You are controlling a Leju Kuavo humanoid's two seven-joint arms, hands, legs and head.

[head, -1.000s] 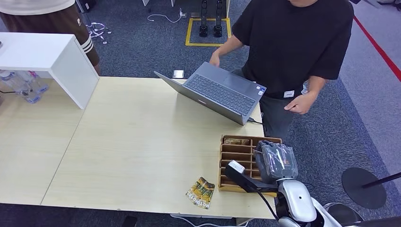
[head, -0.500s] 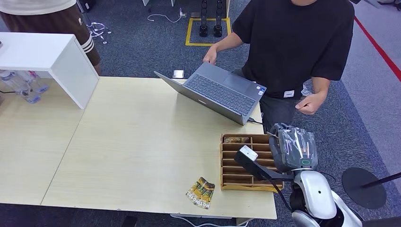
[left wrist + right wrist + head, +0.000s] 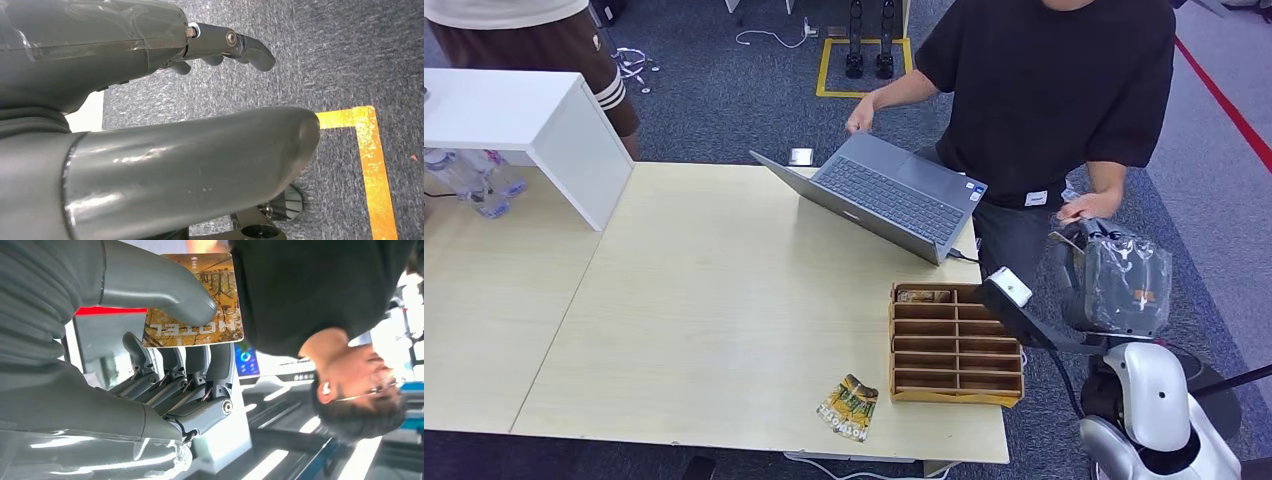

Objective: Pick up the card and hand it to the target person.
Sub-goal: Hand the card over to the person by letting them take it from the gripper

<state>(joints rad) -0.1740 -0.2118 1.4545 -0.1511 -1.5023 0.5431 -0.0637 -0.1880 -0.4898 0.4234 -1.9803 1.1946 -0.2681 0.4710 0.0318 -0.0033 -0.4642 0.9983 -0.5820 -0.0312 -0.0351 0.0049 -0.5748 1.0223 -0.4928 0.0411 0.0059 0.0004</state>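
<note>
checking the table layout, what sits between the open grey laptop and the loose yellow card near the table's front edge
In the head view, the wooden slotted organiser tray sits partly between the open grey laptop and the loose yellow card, slightly right of the direct line; otherwise bare tabletop.

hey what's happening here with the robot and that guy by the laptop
The robot's right hand pinches a yellow-brown card under its thumb, raised off the table's far right side toward the person in black. That person's hand is right beside it, apparently about to take the card. Another card lies by the wooden organizer. The left hand hangs over carpet.

Glossy printed card [image 3: 192,300], wooden organizer [image 3: 952,345]
</note>
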